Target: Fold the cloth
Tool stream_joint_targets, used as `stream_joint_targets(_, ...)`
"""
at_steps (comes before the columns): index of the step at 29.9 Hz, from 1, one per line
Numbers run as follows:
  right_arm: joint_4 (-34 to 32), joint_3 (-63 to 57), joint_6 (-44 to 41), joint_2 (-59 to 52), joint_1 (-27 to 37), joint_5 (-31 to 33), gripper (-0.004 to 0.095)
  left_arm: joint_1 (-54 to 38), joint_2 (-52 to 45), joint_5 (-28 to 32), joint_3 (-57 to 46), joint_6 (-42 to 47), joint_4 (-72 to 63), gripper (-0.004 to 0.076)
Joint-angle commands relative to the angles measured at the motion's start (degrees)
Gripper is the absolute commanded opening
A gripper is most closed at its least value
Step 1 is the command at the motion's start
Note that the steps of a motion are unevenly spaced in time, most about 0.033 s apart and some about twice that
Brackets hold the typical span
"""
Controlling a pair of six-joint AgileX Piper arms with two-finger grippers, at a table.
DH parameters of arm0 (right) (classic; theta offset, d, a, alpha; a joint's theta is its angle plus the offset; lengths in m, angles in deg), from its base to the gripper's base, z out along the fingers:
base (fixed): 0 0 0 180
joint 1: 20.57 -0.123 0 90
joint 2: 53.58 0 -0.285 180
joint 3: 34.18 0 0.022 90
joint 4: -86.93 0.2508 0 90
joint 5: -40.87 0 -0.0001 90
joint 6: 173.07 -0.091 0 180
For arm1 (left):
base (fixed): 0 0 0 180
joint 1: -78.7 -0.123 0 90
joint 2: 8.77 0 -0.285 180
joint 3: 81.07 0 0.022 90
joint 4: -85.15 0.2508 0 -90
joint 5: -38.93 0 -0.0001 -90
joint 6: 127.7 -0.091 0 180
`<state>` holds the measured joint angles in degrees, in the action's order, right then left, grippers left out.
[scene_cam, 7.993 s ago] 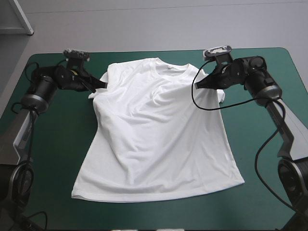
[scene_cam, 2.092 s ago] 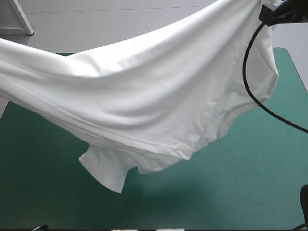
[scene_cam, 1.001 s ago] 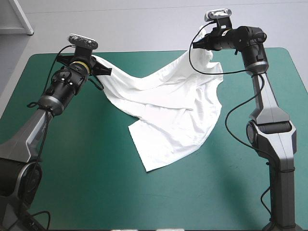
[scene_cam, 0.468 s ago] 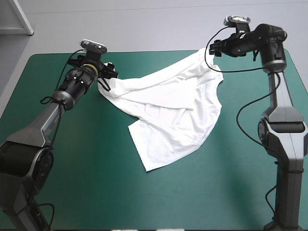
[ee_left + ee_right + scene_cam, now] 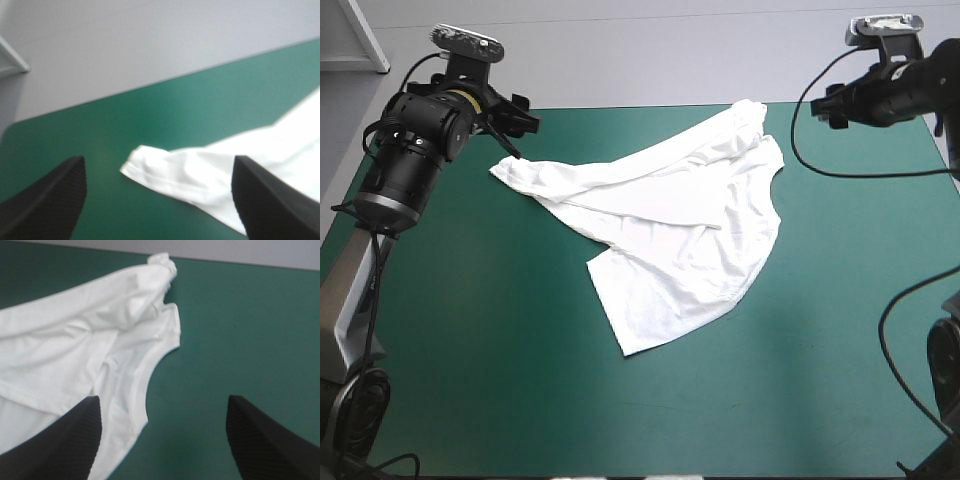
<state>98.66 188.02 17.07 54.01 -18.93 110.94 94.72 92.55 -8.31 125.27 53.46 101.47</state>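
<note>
Left gripper (image 5: 157,161) stands spread wide, nothing between its black fingers, over the table's 10 o'clock corner; right gripper (image 5: 164,400) is likewise spread and empty, at 2 o'clock; the T-shirt (image 5: 670,220) lies rumpled and doubled over itself on the teal-green cover (image 5: 470,350), centre toward 12 o'clock; one tip points to 10 o'clock, a bunched tip to 1 o'clock.

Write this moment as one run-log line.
T-shirt: rumpled on table | left tool: open, empty | right tool: open, empty

T-shirt (image 5: 660,230) lies on the table's (image 5: 470,380) far half.
</note>
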Motion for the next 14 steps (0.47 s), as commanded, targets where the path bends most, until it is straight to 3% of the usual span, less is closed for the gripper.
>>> stream_joint_targets(1,-3.19,-9.00,0.43,-8.64,0.37,-2.52,0.0651,3.84,-3.10,-7.04,1.68,-4.97,-7.25,0.0580)
stream_joint_targets(7,-2.92,-20.18,0.43,-12.36,0.37,-6.00,0.0652,11.38,-2.75,-18.40,0.31,-4.97,-9.50,0.0577)
stream_joint_targets(14,-1.40,-20.99,0.57,-12.11,0.37,-6.99,0.0648,19.27,-2.40,-19.72,-4.40,-4.83,-16.81,0.0577)
